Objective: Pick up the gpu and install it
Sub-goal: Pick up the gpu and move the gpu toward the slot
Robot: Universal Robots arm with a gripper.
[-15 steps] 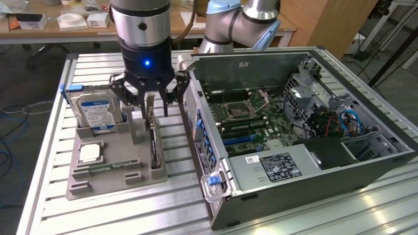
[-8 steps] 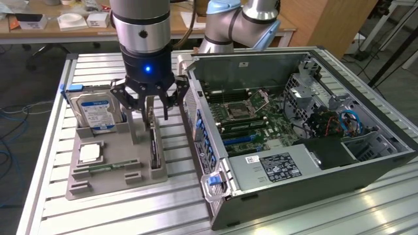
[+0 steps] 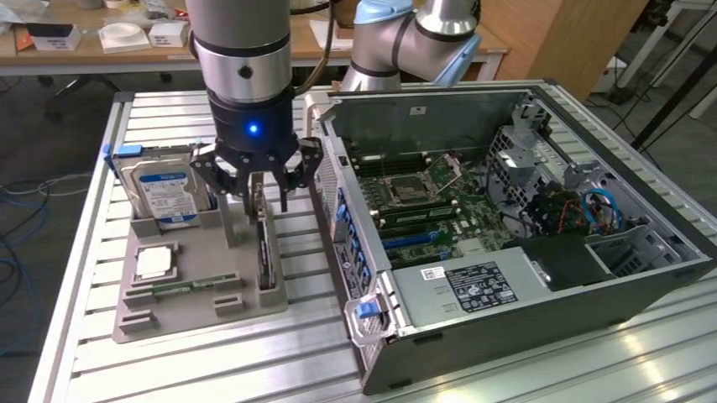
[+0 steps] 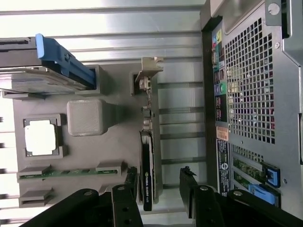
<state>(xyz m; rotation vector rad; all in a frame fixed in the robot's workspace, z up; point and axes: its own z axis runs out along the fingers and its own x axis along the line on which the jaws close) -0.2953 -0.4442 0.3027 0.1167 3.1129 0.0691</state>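
Hovering over the parts holder [image 3: 168, 315], our gripper [image 3: 259, 196] has its fingers [image 3: 285, 189] spread wide and grips nothing. The gpu [image 3: 264, 252] sits directly beneath it, standing on its long edge in a narrow slot of the grey holder.

In the wrist view the gripper [image 4: 156, 189] straddles the line of the gpu [image 4: 147, 175], one black finger [image 4: 125, 191] on each flat side. We see a gap between each finger and the card, so we judge nothing is clamped. Standing the card on edge leaves both faces free for a pinch from above, which explains the straight-down approach. The card's silver bracket [image 4: 147, 75] is at the end farthest from the fingers.

To one side of the gripper, toward the exterior view's left, the hard drive [image 3: 163, 189] stands upright in its own pocket with its blue-white label facing out. Near it, lower in the holder [image 4: 90, 156], a processor [image 3: 154, 262] lies flat in a square recess. The green memory stick [image 3: 180, 287] lies in a shallow groove just beside it. Each part has its own shaped seat, so none of them touch.

On the gripper's other side, close by, the computer case [image 3: 505, 336] lies with its side panel off. That leaves the motherboard [image 3: 448, 210] facing upward, where it can be reached from above. The gpu is not yet lifted.
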